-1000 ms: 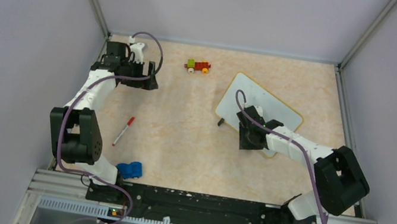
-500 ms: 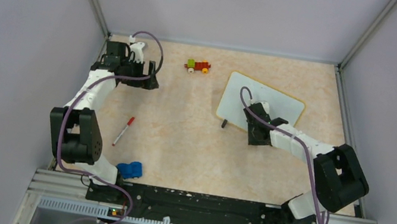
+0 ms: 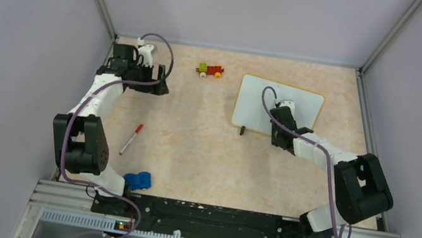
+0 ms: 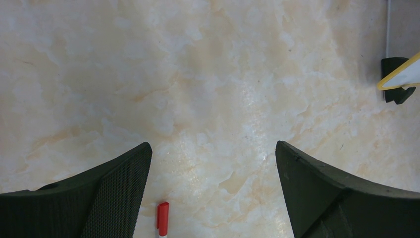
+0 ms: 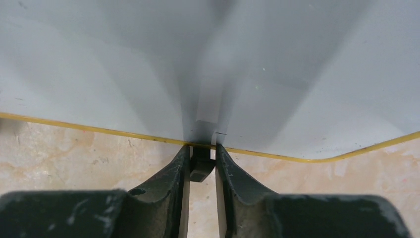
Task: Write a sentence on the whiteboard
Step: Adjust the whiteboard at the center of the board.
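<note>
Pinches whiteboard's (image 5: 297, 74) black foot (image 5: 200, 171) with right gripper (image 5: 202, 148), foot mostly hidden between fingers. Holds left gripper (image 4: 213, 145) spread wide above table (image 4: 198, 74); shows only red marker (image 4: 162, 218) tip, rest cropped.

Scene evenly, brightly lit from above. Mild sheen seen on table (image 4: 247, 124). Soft grey shadows fanned across glossy whiteboard (image 5: 297, 59). Right claw (image 5: 201, 148) rendered dark, slightly soft near lens.
</note>
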{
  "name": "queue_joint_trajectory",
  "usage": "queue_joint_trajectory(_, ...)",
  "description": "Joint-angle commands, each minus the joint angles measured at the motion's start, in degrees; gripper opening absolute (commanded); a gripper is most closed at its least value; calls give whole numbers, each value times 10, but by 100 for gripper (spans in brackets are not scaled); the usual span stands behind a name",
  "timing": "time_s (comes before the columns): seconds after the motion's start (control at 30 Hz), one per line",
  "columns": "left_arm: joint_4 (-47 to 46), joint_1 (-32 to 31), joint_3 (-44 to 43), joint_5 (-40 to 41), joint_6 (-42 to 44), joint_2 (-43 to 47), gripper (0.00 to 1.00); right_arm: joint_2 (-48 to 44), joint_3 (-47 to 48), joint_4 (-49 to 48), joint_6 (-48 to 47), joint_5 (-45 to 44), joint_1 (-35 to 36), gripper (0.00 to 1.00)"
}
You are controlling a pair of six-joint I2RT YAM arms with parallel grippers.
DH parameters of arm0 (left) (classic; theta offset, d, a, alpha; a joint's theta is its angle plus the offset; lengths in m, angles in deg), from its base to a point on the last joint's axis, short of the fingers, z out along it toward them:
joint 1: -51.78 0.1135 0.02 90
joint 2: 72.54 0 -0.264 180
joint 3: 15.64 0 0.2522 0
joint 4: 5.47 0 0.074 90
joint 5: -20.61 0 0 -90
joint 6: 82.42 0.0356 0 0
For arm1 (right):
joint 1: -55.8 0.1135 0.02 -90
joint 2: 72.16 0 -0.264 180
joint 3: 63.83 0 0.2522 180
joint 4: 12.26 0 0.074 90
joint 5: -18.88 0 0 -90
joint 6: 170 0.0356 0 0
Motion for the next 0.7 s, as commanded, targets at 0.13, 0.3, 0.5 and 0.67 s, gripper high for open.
queue_joint_trajectory(0.13,16,2,-25,7,14,6,99,-4,-29,-109,-70,40,-9,1)
queue_joint_trajectory(0.3,42,3,-42,22,16,3,99,-7,-13,-136,-101,78,-9,0)
queue_joint_trajectory(0.5,76,28,-59,-6,30,-4,99,4,25,-143,-119,138,9,0)
queue_joint_trajectory(0.67,104,69,-80,-44,46,-12,99,7,26,-184,-137,158,57,0)
